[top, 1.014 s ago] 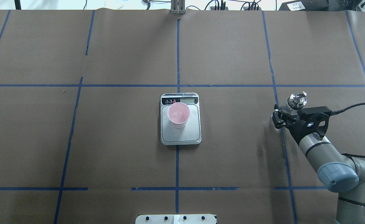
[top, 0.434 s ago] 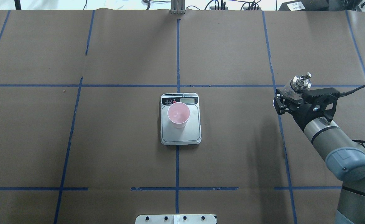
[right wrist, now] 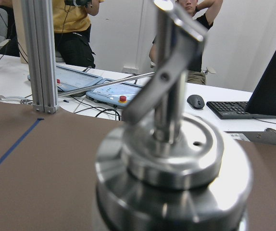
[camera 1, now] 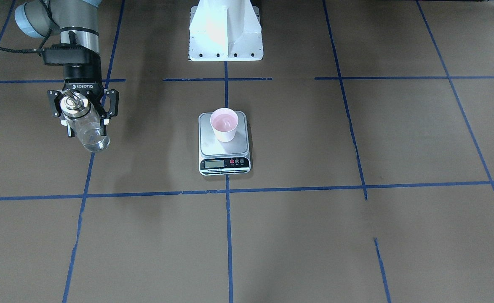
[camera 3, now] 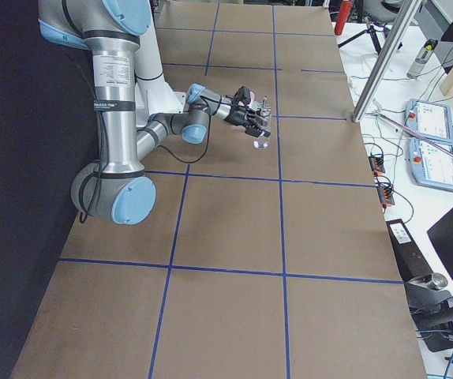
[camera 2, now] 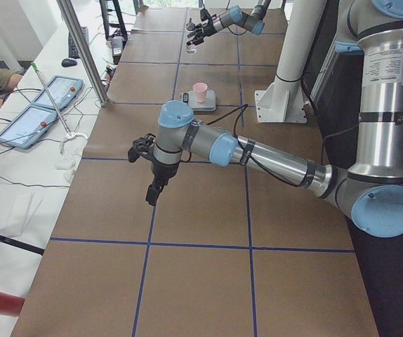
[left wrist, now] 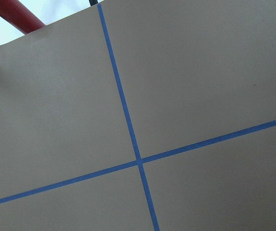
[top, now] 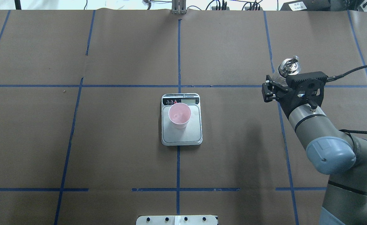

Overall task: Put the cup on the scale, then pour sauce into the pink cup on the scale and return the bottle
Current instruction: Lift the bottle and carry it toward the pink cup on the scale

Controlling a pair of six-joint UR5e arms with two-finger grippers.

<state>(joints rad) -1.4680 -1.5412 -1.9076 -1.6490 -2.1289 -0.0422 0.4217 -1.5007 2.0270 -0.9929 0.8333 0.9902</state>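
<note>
The pale pink cup (top: 179,115) stands upright on the steel plate of the scale (top: 192,135) at the table's middle; both also show in the front view, the cup (camera 1: 224,123) on the scale (camera 1: 206,146). My right gripper (top: 278,85) is shut on the clear glass bottle (top: 289,66) and holds it upright above the table, well to the right of the scale. The front view shows the bottle (camera 1: 84,126) between the fingers (camera 1: 111,103). Its silver cap (right wrist: 171,159) fills the right wrist view. My left gripper (camera 2: 152,194) hangs over bare table far from the scale; I cannot tell whether it is open.
The white robot base (camera 1: 225,33) stands on the near side of the scale. Blue tape lines cross the brown table cover. Control pendants (camera 2: 19,126) lie on the white side table beyond the far edge. An aluminium post (right wrist: 42,53) stands at the table's far edge.
My right gripper has lifted the bottle and carried it away from the robot and slightly toward the table's middle. The cup and scale have not moved.
</note>
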